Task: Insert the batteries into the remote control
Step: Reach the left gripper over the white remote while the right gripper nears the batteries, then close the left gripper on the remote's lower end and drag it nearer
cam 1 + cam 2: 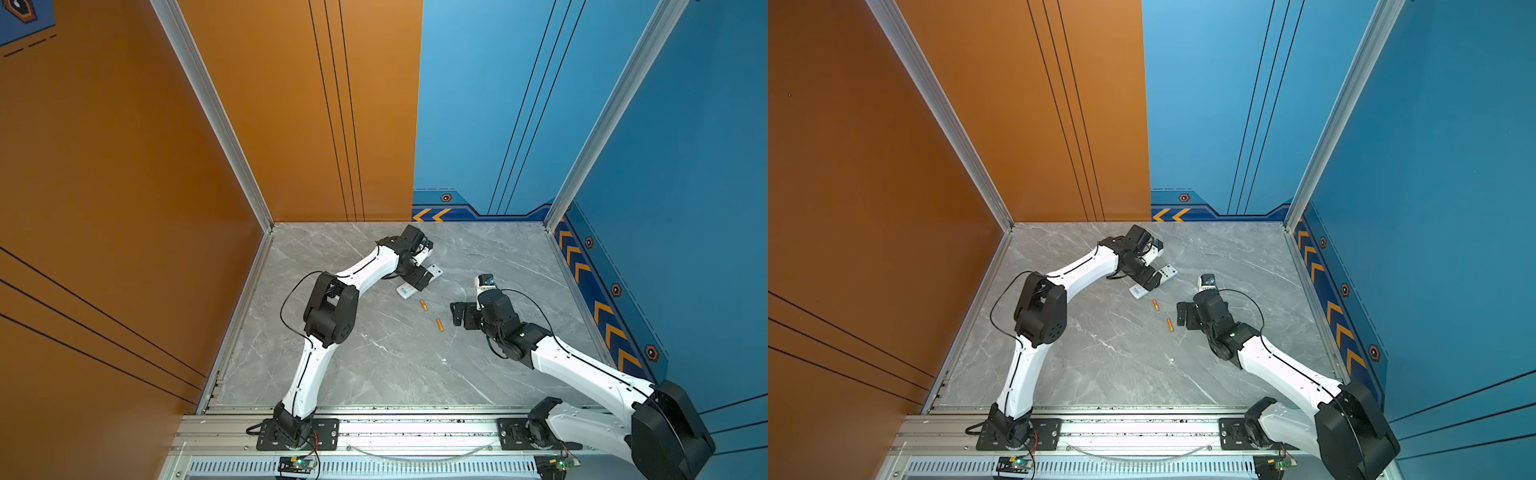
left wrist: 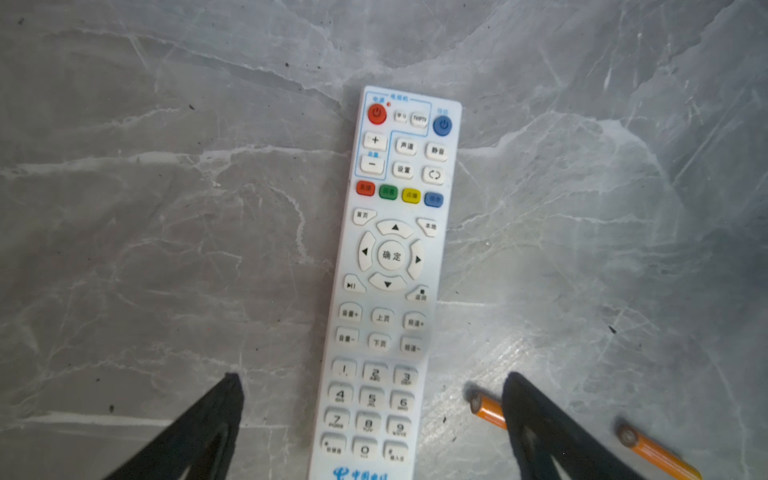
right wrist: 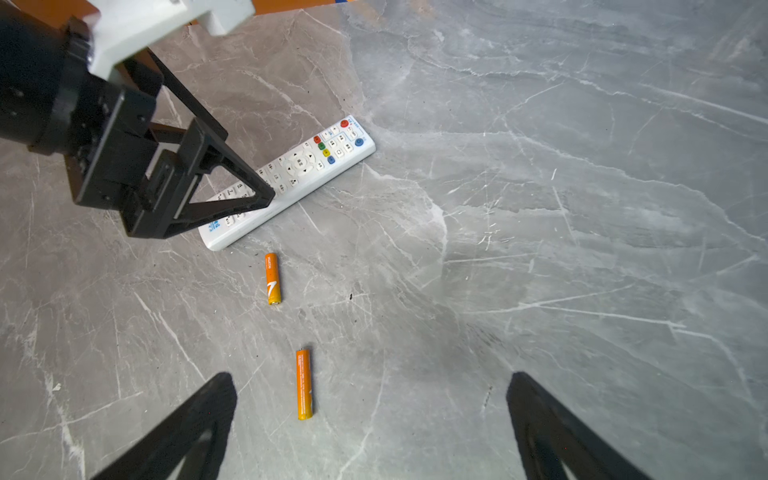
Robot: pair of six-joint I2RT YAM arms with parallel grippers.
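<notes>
The white remote control (image 2: pixel 390 257) lies face up on the grey marble table, buttons showing. My left gripper (image 2: pixel 372 382) is open and straddles its number-pad end, one finger on each side, with gaps to the remote's edges. In both top views this gripper (image 1: pixel 422 279) covers the remote's (image 1: pixel 405 291) middle. Two orange batteries (image 1: pixel 423 305) (image 1: pixel 439 325) lie loose on the table just in front of the remote, apart from each other. My right gripper (image 3: pixel 371 380) hangs open and empty above the table; the nearer battery (image 3: pixel 304 384) lies close to one finger, the other battery (image 3: pixel 272 278) farther off.
An orange wall (image 1: pixel 124 208) closes the left side and a blue wall the right; the back wall is orange on its left half and blue on its right. An aluminium rail (image 1: pixel 415 428) with both arm bases runs along the front edge. A small white speck (image 1: pixel 444 360) lies on the marble.
</notes>
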